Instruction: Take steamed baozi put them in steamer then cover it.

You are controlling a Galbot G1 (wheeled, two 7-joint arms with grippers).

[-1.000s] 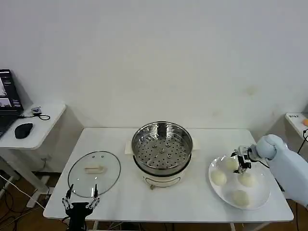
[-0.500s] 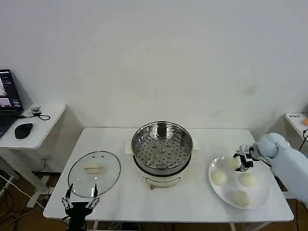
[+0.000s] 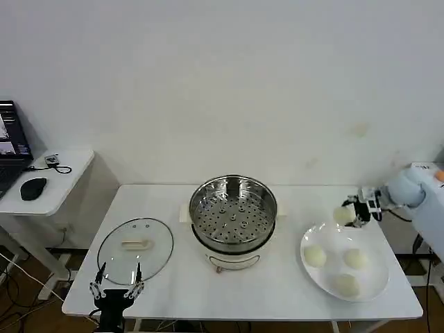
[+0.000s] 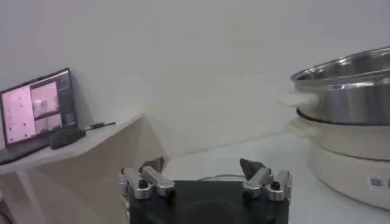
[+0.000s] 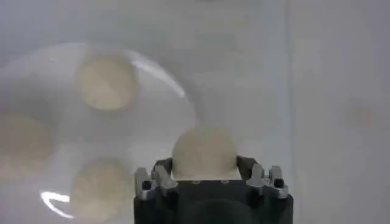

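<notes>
**Bun lifted clear of the plate**

Right gripper (image 3: 352, 214) at right of frame, jaws clenched on one steamed baozi (image 3: 343, 215) above the white plate (image 3: 371, 239); three buns remain there. Left gripper (image 3: 116, 288) sits released, lower left, beside the cover (image 3: 135, 241). Steamer (image 3: 234, 211) stands uncovered mid-bench.

Bright, even, diffuse light throughout; faint soft shadows under the steamer (image 3: 234, 218). Curved glare streaks on the white plate (image 5: 177, 91). Soft, hazy focus in both wrist views.
</notes>
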